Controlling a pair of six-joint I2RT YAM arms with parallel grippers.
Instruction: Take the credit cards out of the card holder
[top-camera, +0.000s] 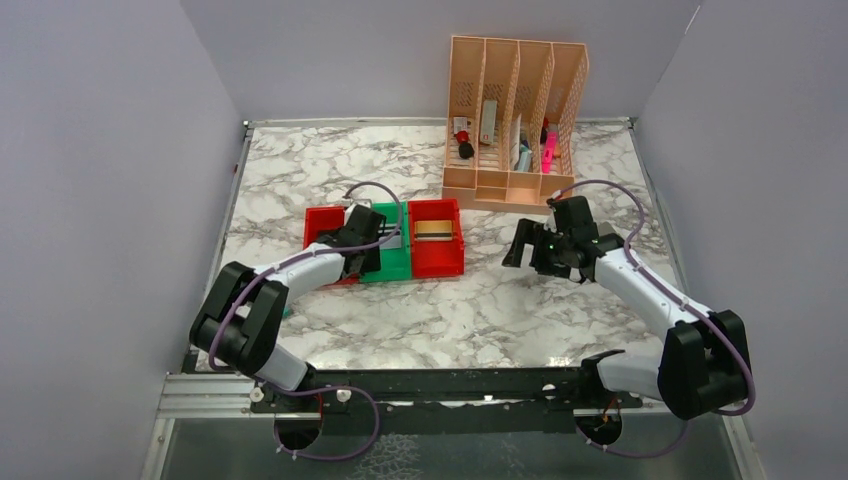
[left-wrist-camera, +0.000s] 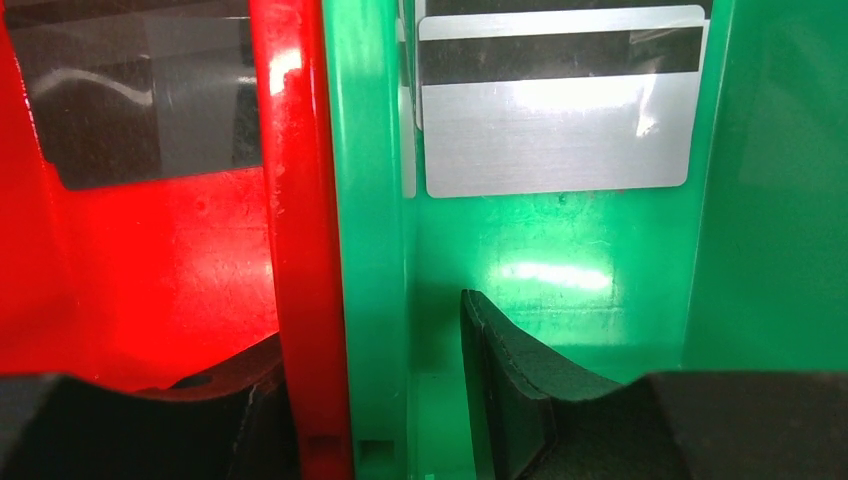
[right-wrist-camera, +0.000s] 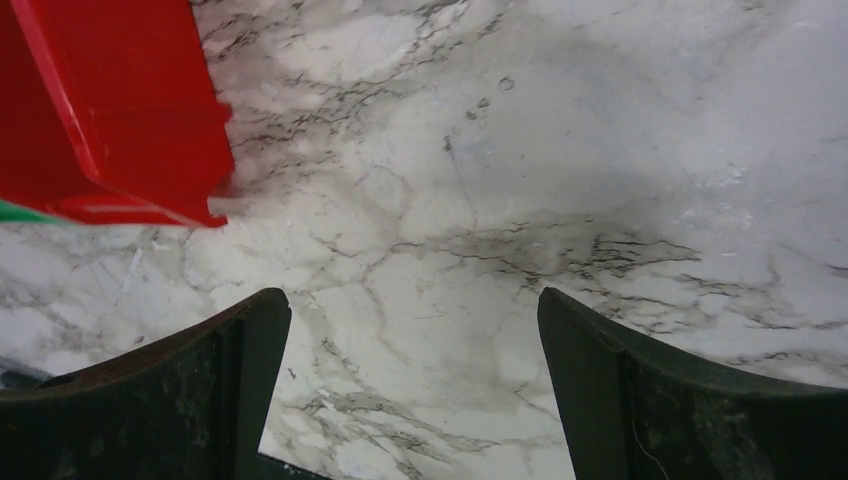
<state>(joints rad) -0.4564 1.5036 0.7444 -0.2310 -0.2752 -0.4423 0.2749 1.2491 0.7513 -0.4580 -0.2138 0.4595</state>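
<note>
A silver-grey credit card (left-wrist-camera: 555, 120) with a dark stripe is in the green bin (left-wrist-camera: 600, 270). A black card (left-wrist-camera: 140, 100) lies in the left red bin (left-wrist-camera: 180, 270), and a gold-tan card (top-camera: 437, 230) in the right red bin (top-camera: 437, 258). My left gripper (left-wrist-camera: 365, 330) hangs low over the touching walls of the left red and green bins, one finger inside each. It is partly open, with a gap showing on the green side, and holds nothing. My right gripper (right-wrist-camera: 413, 300) stands wide open over bare marble, right of the bins. The card holder is out of view.
The three bins (top-camera: 385, 262) sit in a row at mid-table. A tall peach slotted organiser (top-camera: 515, 120) with small items stands at the back. Grey walls enclose the table on three sides. A small teal piece (top-camera: 287, 312) shows beside the left arm.
</note>
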